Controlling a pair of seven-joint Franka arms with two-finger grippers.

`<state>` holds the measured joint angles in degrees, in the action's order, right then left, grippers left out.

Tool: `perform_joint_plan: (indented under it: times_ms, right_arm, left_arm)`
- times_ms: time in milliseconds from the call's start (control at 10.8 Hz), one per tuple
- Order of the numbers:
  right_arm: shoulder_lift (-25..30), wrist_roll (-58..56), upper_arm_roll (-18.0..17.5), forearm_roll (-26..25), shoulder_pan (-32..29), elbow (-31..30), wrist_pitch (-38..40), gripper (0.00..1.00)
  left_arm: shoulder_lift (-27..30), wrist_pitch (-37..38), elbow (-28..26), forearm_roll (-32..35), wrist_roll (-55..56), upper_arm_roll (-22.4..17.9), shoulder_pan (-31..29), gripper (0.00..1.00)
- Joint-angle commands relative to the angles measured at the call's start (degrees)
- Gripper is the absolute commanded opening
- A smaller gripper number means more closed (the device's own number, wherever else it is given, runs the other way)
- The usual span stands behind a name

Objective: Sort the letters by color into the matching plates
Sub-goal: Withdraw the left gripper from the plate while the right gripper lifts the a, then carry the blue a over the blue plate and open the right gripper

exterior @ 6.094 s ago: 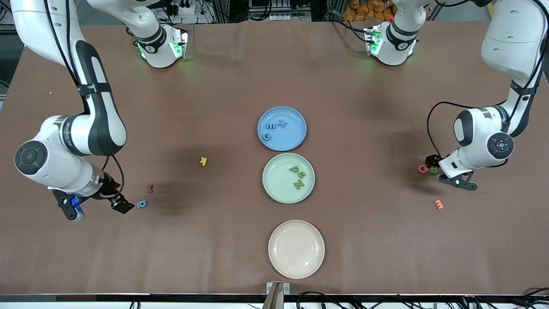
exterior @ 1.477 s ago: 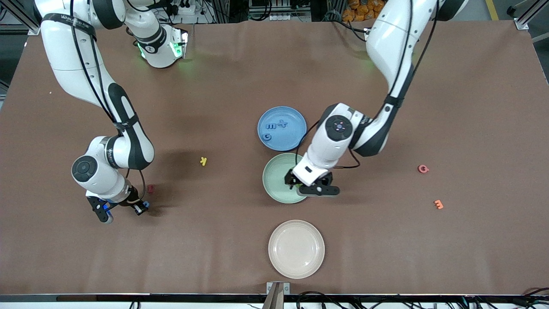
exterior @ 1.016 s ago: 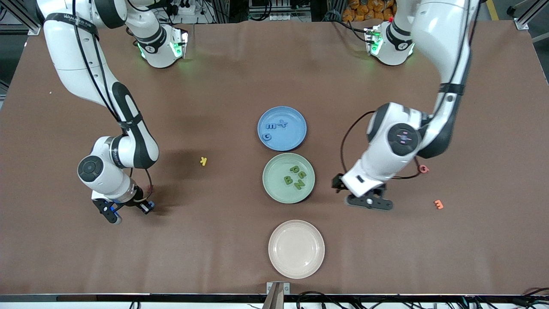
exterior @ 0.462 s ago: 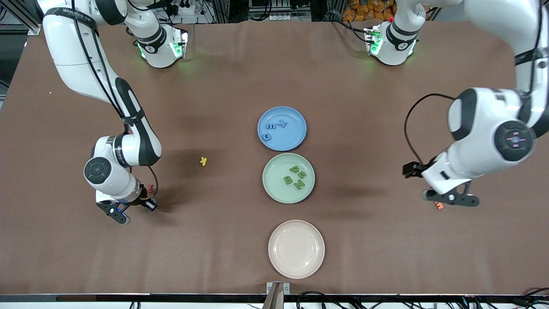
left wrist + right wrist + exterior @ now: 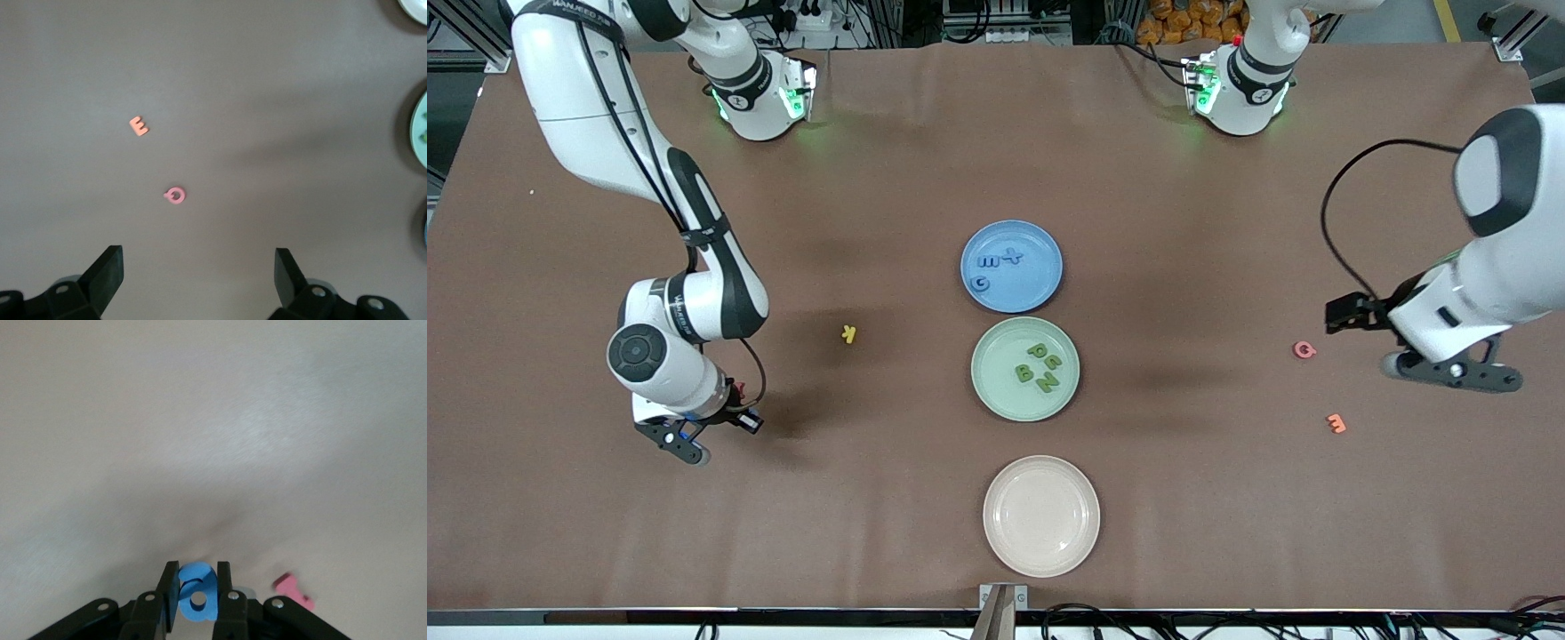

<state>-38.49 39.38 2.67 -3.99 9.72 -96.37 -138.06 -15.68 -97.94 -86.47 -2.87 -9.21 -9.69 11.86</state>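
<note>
The blue plate [image 5: 1033,286] holds three blue letters [image 5: 989,262]. The mint green plate [image 5: 996,391], nearer the front camera, holds several green letters [image 5: 1024,373]. My right gripper [image 5: 744,421] is low over the table toward the right arm's end. It is shut on a blue letter [image 5: 197,592], which lies flat between the fingers in the right wrist view. My left gripper [image 5: 1348,314] is open and empty, up over the table toward the left arm's end. The green plate's rim [image 5: 420,127] shows in the left wrist view.
A dark red letter [image 5: 292,590] lies beside the right gripper. A yellow letter [image 5: 849,334], a pink letter [image 5: 1304,350] and an orange letter [image 5: 1335,424] lie loose on the brown table. A cream plate [image 5: 1040,542] sits nearest the front camera.
The left arm carried a green letter to the green plate, let it go and swung back toward its own end. The right gripper closed on the blue letter and shifted slightly.
</note>
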Motion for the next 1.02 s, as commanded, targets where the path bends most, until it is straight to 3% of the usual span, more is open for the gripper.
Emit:
perform_joint_plan:
  times_ms: [0,369,646,923]
  right_arm:
    - [2.54,-0.27,-4.41,-5.48,-0.32,1.09,3.93,0.21]
    - [3.68,0.00,-10.22,-6.29,0.99,1.09,4.81,0.21]
    - [4.82,0.08,-12.07,-6.29,5.55,1.09,5.95,0.22]
    - [5.09,0.00,-12.34,-6.47,12.84,1.01,6.05,0.22]
  left_arm:
    - [4.76,5.81,-0.45,-0.91,-5.91,-0.32,-2.72,1.00]
    - [12.75,11.26,-1.33,-0.64,-5.56,0.46,-2.98,1.00]
    - [14.79,11.19,-1.33,-0.38,-5.56,8.00,-10.51,1.00]
    - [16.98,7.43,-3.33,5.76,-5.56,10.57,-10.98,1.00]
